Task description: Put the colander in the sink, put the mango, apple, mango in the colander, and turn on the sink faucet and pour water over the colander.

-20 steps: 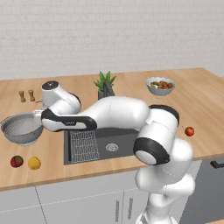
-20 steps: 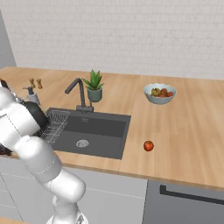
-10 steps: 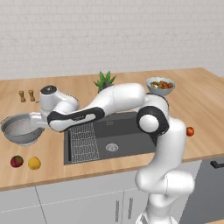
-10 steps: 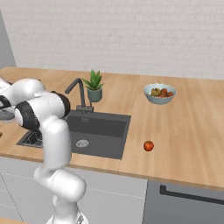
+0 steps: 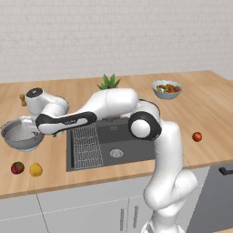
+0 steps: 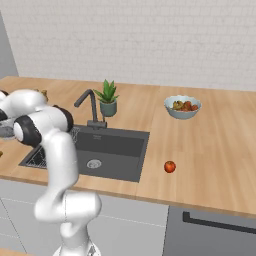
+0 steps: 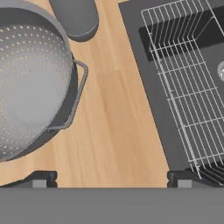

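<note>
Swinging further toward the left edge of the left base view over the last second, the arm has carried the hand (image 7: 111, 178) out past the sink and over the bare wood beside the colander (image 5: 21, 135). In the hand view the two fingertips (image 7: 40, 178) stand wide apart at the bottom corners, with nothing between them but plank. The colander fills the upper left of that view, its wire side handle (image 7: 78, 94) lying above and left of the gap between the fingertips, not yet inside it. The sink (image 5: 123, 139) with its wire rack (image 7: 188, 83) runs down the right side of the hand view; in the left base view it sits centre frame, just right of the colander.

That shift reads as the approach to the first step: the colander is on the surface (image 5: 59, 170), not in the basin, and the hand looks to need a small move toward the rim or handle before closing. Two fruits, a reddish one (image 5: 17, 167) and a yellow one (image 5: 35, 169), wait at the lower left, and the sink faucet (image 6: 89, 106) stands untouched behind the basin.
</note>
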